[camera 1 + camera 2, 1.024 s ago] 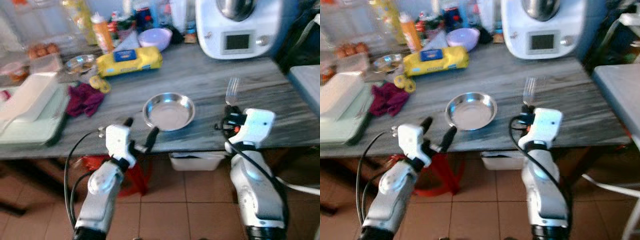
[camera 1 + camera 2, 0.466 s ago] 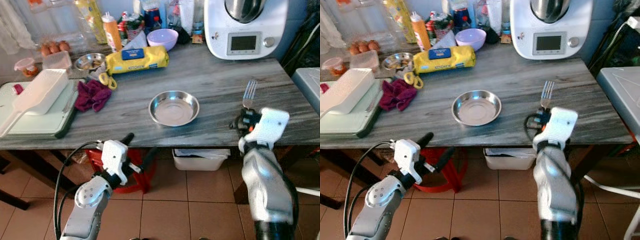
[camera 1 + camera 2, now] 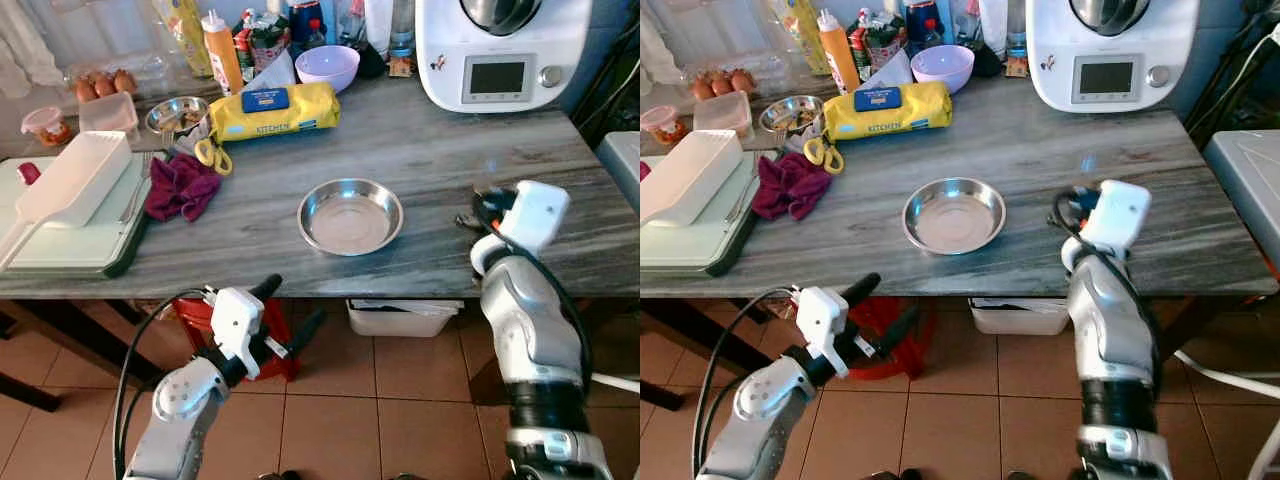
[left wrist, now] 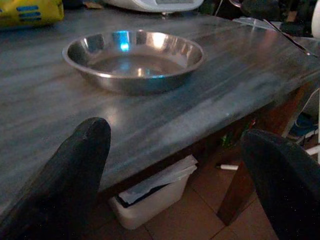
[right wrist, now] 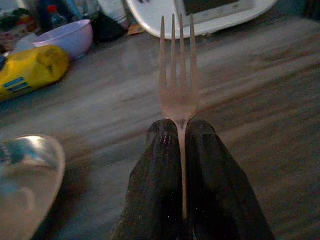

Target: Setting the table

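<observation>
— Where's the fork (image 5: pixel 178 95)?
— Pinched between the right gripper (image 5: pixel 181 131) fingers, over the table (image 3: pixel 420 160), at three o'clock from the steel bowl (image 3: pixel 350 215).
— Left gripper (image 3: pixel 286 310)?
— Spread apart, holding nothing, below the table edge.

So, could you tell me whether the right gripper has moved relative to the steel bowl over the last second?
Yes. The right gripper, shut on the fork, has swung over the table; it now sits level with the steel bowl rather than nearer the front edge.

grey table (image 3: pixel 420 160), terracotta tile floor (image 3: pixel 400 400)
</observation>
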Controlling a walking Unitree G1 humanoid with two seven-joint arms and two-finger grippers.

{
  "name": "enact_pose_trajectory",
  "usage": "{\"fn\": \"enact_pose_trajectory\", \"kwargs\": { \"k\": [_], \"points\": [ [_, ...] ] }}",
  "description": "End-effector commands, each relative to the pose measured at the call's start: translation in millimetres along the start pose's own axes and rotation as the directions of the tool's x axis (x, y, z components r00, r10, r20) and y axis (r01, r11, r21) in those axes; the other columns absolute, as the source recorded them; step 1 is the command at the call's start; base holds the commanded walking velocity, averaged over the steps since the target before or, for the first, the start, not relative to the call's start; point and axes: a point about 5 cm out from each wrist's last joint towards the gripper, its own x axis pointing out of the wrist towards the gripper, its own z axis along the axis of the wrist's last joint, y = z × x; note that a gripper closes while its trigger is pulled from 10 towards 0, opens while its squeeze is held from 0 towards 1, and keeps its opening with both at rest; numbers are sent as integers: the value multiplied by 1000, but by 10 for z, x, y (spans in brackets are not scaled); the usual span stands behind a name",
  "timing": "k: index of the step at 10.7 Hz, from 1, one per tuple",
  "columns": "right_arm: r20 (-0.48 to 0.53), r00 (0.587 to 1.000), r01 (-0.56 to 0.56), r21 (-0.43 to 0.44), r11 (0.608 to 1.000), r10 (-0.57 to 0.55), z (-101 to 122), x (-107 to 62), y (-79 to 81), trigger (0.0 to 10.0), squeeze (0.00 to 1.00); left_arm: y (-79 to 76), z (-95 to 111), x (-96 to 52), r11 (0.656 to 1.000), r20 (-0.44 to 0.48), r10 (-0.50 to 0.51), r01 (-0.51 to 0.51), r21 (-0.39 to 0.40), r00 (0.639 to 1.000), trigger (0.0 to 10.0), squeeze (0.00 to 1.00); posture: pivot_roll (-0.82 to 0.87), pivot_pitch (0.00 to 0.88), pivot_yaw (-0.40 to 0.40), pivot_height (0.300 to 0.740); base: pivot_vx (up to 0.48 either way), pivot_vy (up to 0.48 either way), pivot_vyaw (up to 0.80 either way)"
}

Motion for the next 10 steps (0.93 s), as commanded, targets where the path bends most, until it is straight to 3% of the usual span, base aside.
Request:
{"fn": "enact_pose_trajectory", "kwargs": {
  "k": [1,3,6,10],
  "points": [
    [-47,999,-24,13,1000,24,-70,28,65,10000,0,-5,-58,-34,1000,-22,-5,6,6,1000,10000,0,-129,163,99,740,0,0,0],
    [-94,995,-36,51,998,41,-148,44,160,10000,0,2,-95,-34,1000,-27,3,-3,7,1000,10000,0,-124,161,93,740,0,0,0],
    [-170,982,-77,25,997,80,-268,69,179,10000,0,22,-103,-41,1000,-23,10,-10,5,1000,10000,0,-126,157,94,740,0,0,0],
    [-184,979,-78,50,996,86,-245,206,210,10000,0,1,-84,1,1000,-5,-13,13,6,1000,10000,0,-127,160,99,740,0,0,0]
  ]
}}
